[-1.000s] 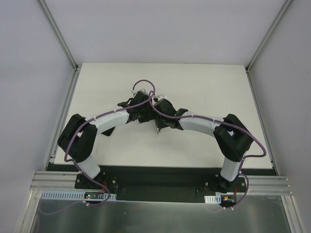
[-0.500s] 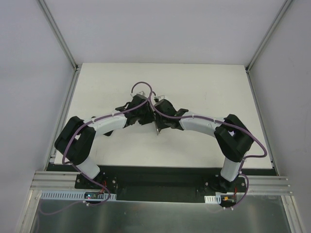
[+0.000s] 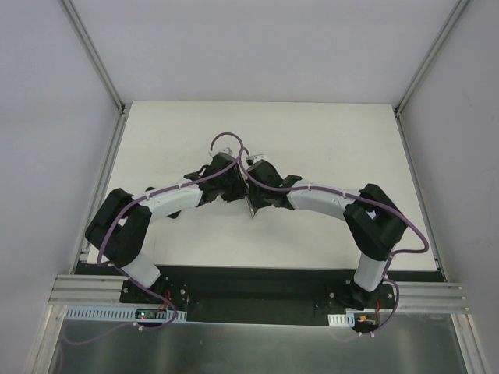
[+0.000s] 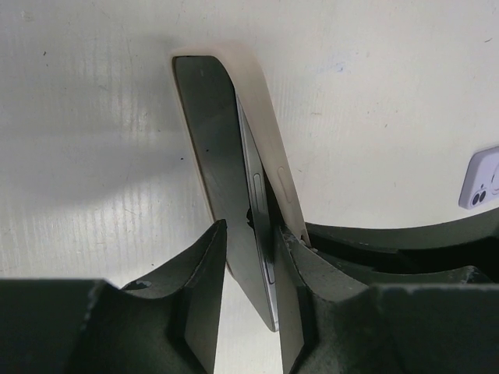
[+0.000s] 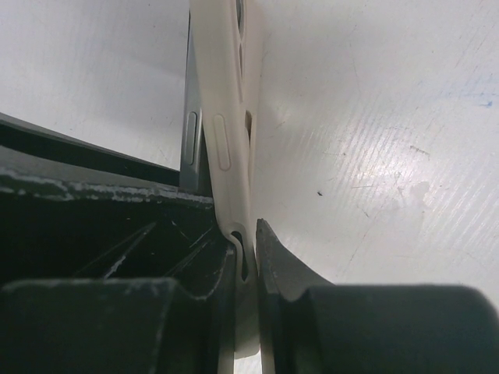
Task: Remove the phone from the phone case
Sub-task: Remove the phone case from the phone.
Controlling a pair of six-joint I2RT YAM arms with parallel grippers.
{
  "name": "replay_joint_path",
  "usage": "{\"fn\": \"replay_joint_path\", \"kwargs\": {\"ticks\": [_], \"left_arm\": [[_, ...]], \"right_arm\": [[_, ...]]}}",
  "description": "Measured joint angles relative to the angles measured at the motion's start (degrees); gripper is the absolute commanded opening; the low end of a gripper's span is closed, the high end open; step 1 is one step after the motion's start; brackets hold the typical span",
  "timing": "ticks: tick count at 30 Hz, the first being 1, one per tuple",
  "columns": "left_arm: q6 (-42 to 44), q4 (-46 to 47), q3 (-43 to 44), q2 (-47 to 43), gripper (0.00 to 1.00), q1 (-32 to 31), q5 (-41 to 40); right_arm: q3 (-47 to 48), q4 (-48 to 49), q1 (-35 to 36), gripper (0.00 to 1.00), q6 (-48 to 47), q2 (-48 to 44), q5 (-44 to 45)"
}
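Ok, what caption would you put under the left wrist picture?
Left claw straddles the dark phone, partly lifted out of its cream case.

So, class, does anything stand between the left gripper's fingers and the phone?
Nothing visible. The free end of the phone sits directly between the fingers of the left gripper; the case peels away beside them, pinched by the right gripper.

The left arm and right arm meet mid-worktop, left fingers and right fingers crowding the phone and case from both sides; bare worktop lies open beyond them
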Motion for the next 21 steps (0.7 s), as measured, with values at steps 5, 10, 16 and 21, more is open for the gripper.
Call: {"fn": "replay_joint_path", "kwargs": {"ticks": [5,10,16,21], "left_arm": [[0.0,0.0,0.3,0.4,0.1,0.0,0.2],[-0.9,1.0,-0.8,-0.4,0.03,-0.3,-0.3],[-2.1,1.8,-4.0,-3.2,0.0,-0.5,-0.3],[-2.6,1.6,-5.9,-5.4,0.0,-1.1,-0.3]], "right_arm": [[-0.1,-0.1,0.0,0.02,0.1,-0.1,0.1],[-0.4,0.2,0.0,0.01,0.0,-0.3,0.0],[-1.0,0.2,0.7,0.02,0.0,-0.9,-0.3],[-1.6,-0.2,1.6,0.01,-0.1,-1.6,-1.0]]}}
